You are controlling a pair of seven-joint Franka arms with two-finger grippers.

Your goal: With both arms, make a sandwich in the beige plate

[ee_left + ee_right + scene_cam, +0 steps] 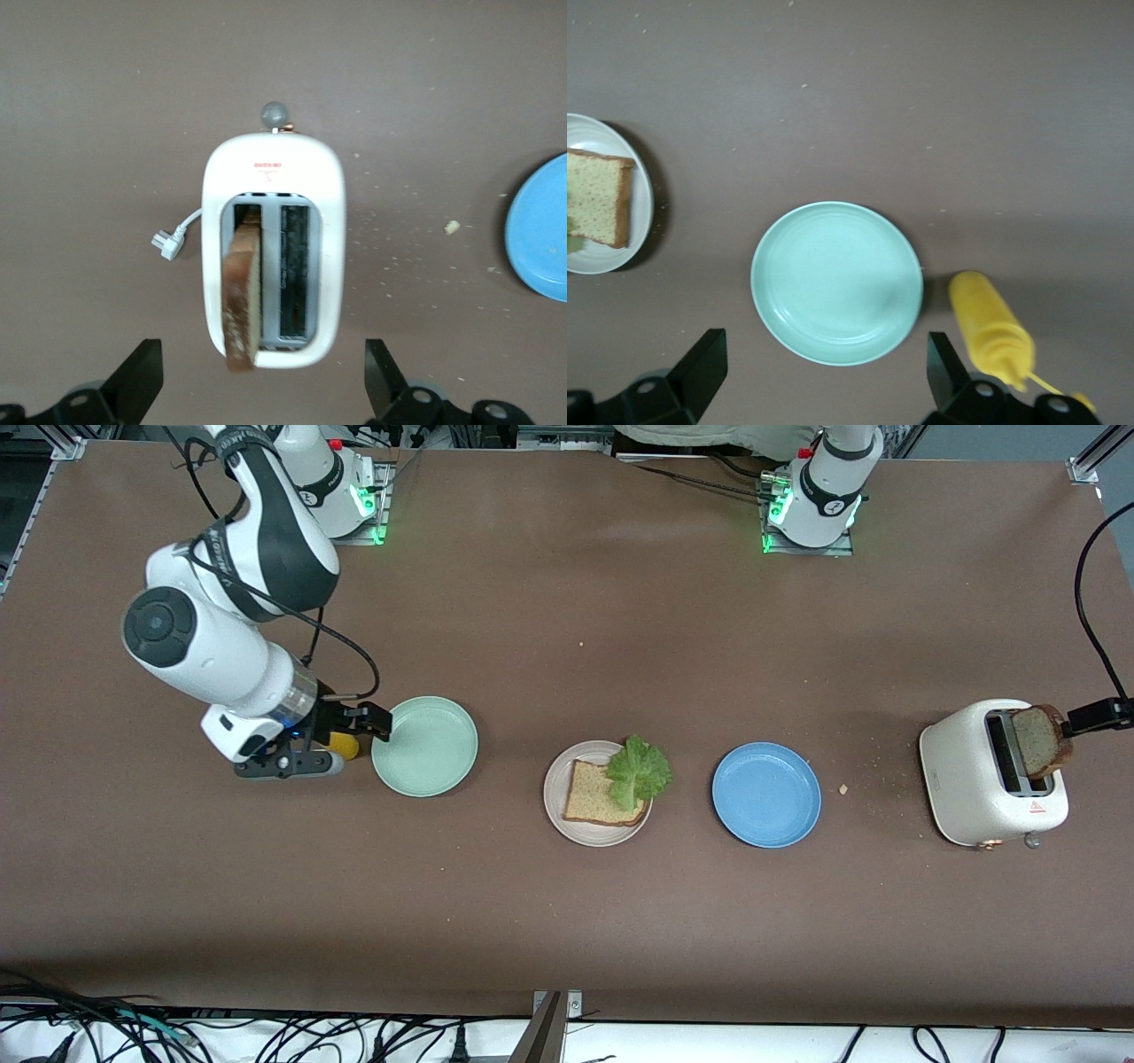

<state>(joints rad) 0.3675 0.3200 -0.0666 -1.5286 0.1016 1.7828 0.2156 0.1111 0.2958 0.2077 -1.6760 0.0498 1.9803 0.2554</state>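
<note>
Nearest the front edge of the table, about midway along it, sits the beige plate [567, 828]. One bread slice [598, 794] lies flat in it, and a green lettuce leaf [640, 771] rests on that slice and hangs over the rim. So the sandwich has no top yet.

The second bread slice [1043, 741] is what matters now. It stands on its edge in the toaster [979, 779], in one slot, close to the table's edge at the left arm's end (the other slot is empty). The left gripper [260, 376] hovers right over the toaster with its fingers spread wide, holding nothing. The slice is thin and points along the slot, sitting nearer one finger than the other. I think this arm should pinch its flat faces.

The right gripper [823, 372], also spread wide and empty, waits over the mint plate [425, 746], beside a yellow bottle [990, 329].
</note>
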